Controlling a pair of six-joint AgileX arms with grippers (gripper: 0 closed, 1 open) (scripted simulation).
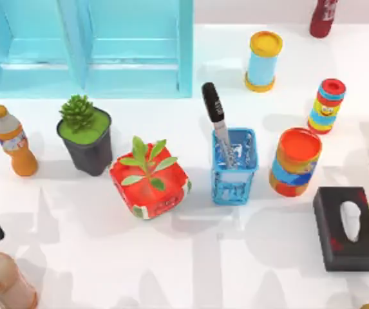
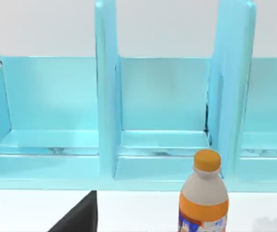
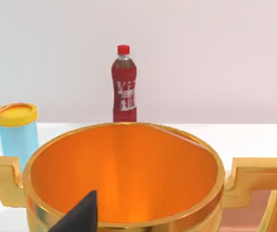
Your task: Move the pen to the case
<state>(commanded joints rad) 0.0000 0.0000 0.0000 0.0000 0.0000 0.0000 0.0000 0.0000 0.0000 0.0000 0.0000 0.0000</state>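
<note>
Overhead table view; wrist views close on shelf (image 2: 162,121) and trophy (image 3: 123,169).

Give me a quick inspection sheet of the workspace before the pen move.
Surface: white table, crowded.
Job's things: pen standing cap-up in the blue holder, leaning toward the back; light blue shelf case at the back left, compartments open.
Clutter: orange bottle, two potted plants, orange can, striped toy, yellow-lidded tube, red bottle, black tissue box, gold trophy cup.
Grippers: dark fingertip on left; dark fingertip on right; state unclear.
Cables: nothing seen.
Surroundings: plain pale wall.
</note>
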